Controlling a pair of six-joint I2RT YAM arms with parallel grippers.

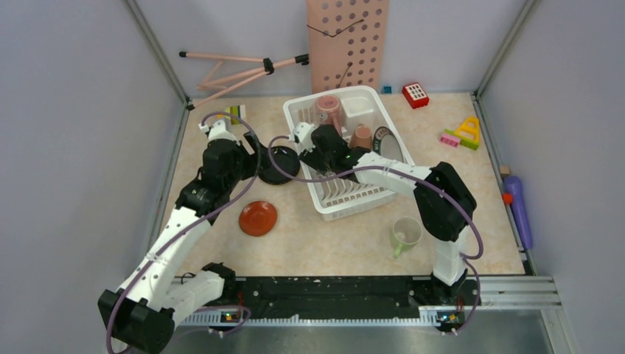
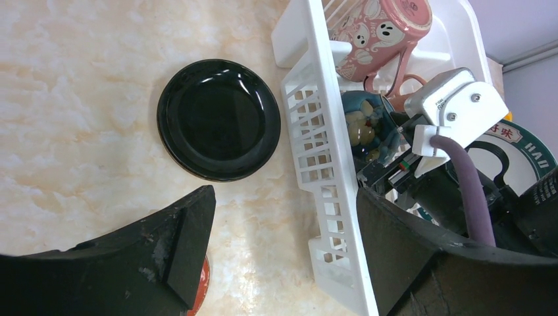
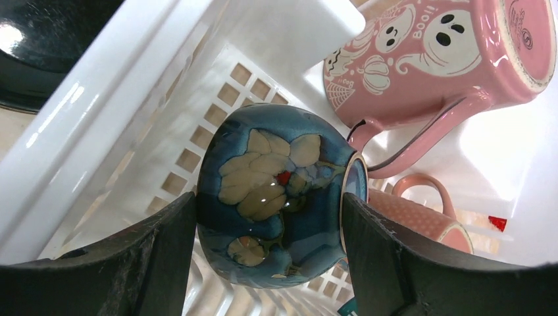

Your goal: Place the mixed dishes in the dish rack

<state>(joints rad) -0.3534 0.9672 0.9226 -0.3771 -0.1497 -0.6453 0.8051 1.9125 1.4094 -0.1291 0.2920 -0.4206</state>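
The white dish rack (image 1: 292, 112) holds a pink ghost mug (image 1: 328, 110), a small pink cup (image 1: 361, 137) and a lettered plate (image 1: 387, 144). My right gripper (image 3: 268, 224) is shut on the blue-outside bowl (image 3: 273, 191), held on its side just above the floor of the rack (image 3: 131, 112), beside the pink mug (image 3: 434, 46) and the small cup (image 3: 421, 220). My left gripper (image 2: 286, 224) is open and empty above the table beside the rack wall (image 2: 322, 164). The black plate (image 2: 218, 120) lies ahead of it. The orange-red saucer (image 1: 258, 218) and the pale green mug (image 1: 406, 233) sit on the table.
A pink pegboard (image 1: 346, 40) and a folded tripod (image 1: 236, 70) stand at the back. Toy blocks (image 1: 416, 94) lie at the back right and more (image 1: 463, 133) to the right. A purple bottle (image 1: 517, 210) lies along the right wall.
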